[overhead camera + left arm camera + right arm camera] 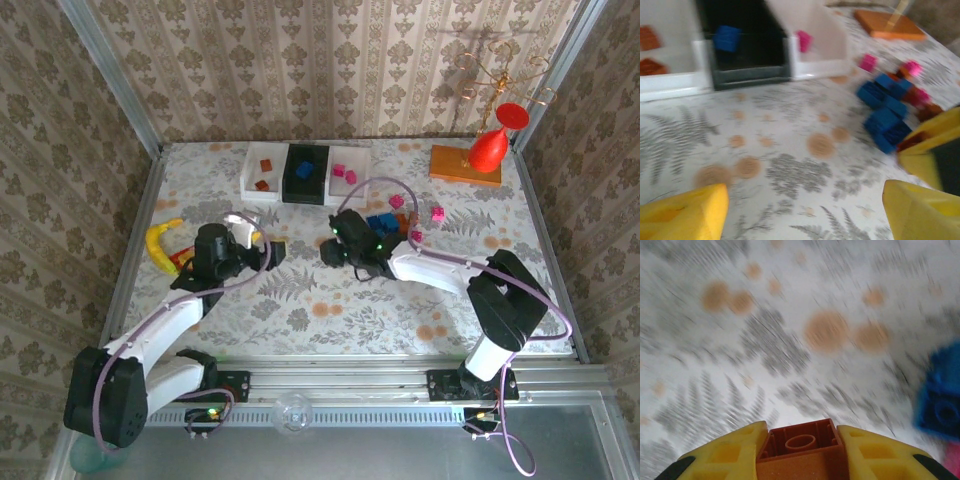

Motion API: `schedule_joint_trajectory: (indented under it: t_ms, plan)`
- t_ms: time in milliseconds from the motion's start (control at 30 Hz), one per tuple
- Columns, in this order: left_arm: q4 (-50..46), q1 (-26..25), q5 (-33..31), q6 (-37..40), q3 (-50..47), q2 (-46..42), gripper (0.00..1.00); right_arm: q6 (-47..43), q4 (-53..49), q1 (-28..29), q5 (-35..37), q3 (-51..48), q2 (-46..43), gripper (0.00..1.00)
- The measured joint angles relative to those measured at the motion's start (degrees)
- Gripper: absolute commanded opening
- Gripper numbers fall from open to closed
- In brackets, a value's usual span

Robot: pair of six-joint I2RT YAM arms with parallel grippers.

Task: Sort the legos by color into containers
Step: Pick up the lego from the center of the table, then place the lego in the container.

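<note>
Pinches an orange-brown lego (802, 452) between the yellow fingers (730, 455) of the right gripper (800, 430), low over the floral table (790, 315) and near a blue brick (940, 400). Holds the left gripper (805, 205) spread wide with nothing between its fingers, facing the containers (303, 197). Shows orange-brown pieces in the left white bin (670, 82), one blue piece in the black bin (750, 75) and two magenta pieces in the right white bin (820, 67). Finds a loose pile of blue and magenta legos (385, 222) on the table, apart from the bins and close behind the right gripper.
</note>
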Motion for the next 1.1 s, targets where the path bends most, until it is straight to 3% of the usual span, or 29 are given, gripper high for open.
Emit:
schedule_joint_trajectory:
  t_ms: [300,567,833,1000,1100]
  plan:
    - [-0.3,4.2,-11.4,-8.4,0.2,0.1,0.81,-0.6,13.1,-1.1,-1.1,21.7,17.9,0.33]
    - [-1.6,4.9,-13.1,-8.9,0.7,0.1,0.81,-0.7,16.5,-4.9,-2.6,45.7,39.1,0.36]
    - [-2.7,4.9,-12.9,-8.9,0.7,-0.5,0.81,-3.7,11.2,-7.0,-3.3,73.8,57.1,0.38]
    - [-3.3,4.9,-12.8,-8.9,0.7,-1.6,0.81,-4.9,6.3,-7.5,-4.8,90.6,66.2,0.54]
    - [-3.3,4.9,-12.6,-8.8,0.7,-2.0,0.81,-5.4,4.5,-7.8,-5.4,92.5,67.1,0.68]
